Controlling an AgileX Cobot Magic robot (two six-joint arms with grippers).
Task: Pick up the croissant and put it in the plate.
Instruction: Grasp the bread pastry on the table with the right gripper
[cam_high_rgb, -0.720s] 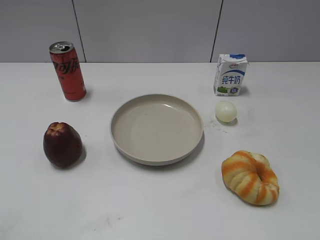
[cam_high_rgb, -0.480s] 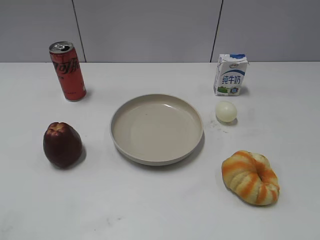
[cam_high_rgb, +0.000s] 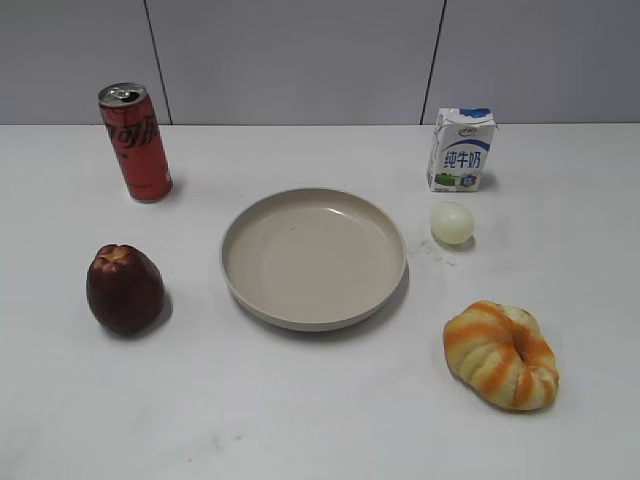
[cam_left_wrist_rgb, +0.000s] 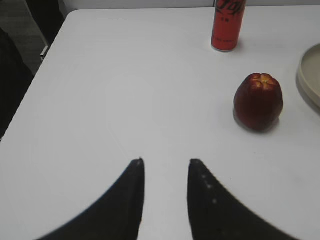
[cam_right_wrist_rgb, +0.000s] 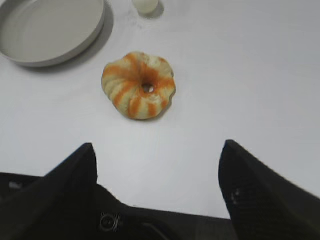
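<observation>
Croissant (cam_right_wrist_rgb: 138, 85) at frame centre, lower right of plate (cam_right_wrist_rgb: 95, 27), untouched. Right gripper (cam_right_wrist_rgb: 157, 150) spread wide, empty; left gripper (cam_left_wrist_rgb: 165, 162) narrowly parted. Descend centred, straddle the croissant, close gently.

white table (cam_high_rgb: 300, 400) with croissant (cam_high_rgb: 500, 354), plate (cam_high_rgb: 313, 258), apple (cam_high_rgb: 124, 289), can (cam_high_rgb: 135, 141), carton (cam_high_rgb: 461, 150), egg (cam_high_rgb: 451, 223)

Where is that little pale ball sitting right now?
In the exterior view, the pale ball sits on the table right of the plate, just in front of the milk carton and behind the croissant, touching none of them.
</observation>
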